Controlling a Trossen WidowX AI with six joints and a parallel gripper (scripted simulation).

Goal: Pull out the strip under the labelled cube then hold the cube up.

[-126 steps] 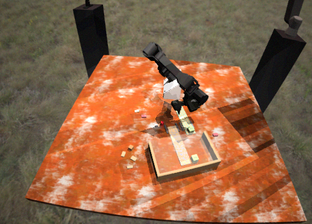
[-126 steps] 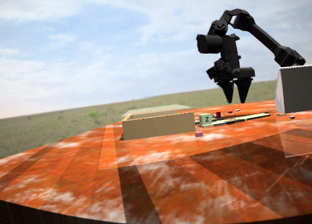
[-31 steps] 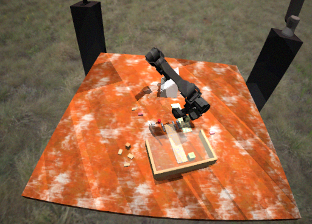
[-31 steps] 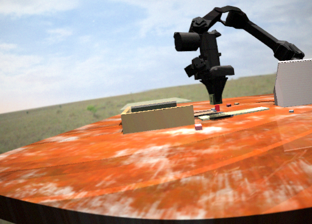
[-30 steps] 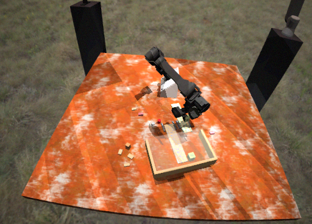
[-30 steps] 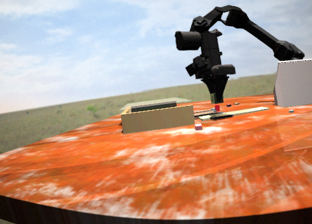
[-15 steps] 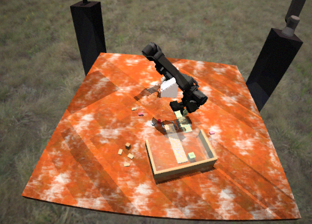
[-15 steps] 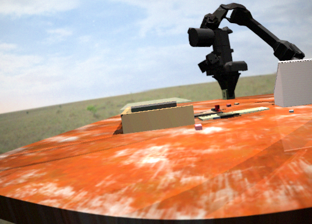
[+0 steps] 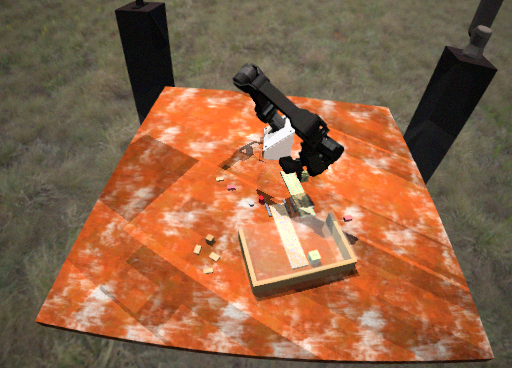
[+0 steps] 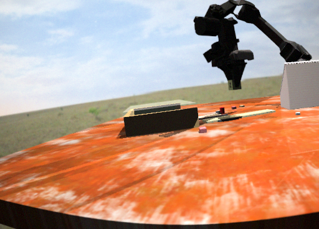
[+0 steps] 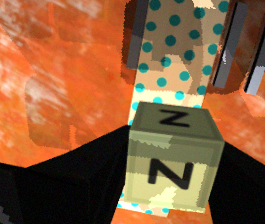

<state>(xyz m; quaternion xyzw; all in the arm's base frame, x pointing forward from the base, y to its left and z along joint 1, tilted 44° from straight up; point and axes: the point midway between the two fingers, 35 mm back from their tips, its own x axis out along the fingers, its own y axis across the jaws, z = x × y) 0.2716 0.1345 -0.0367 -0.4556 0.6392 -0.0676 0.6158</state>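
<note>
From the top you see one black gripper (image 9: pixel 303 175) above two pale strips (image 9: pixel 292 242), from outside it hangs high over the orange table (image 10: pixel 187 164), and at the wrist its fingers clamp one olive N-marked cube (image 11: pixel 173 164).

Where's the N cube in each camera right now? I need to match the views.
Top: the N cube is mostly hidden under the claw, upper centre, beyond the tray.
Exterior: small olive block at the claw tips, upper right, well above the table.
Wrist: centre, filling the space between the fingers, N facing the camera.
Shared landmark: the dotted strip below it.
</note>
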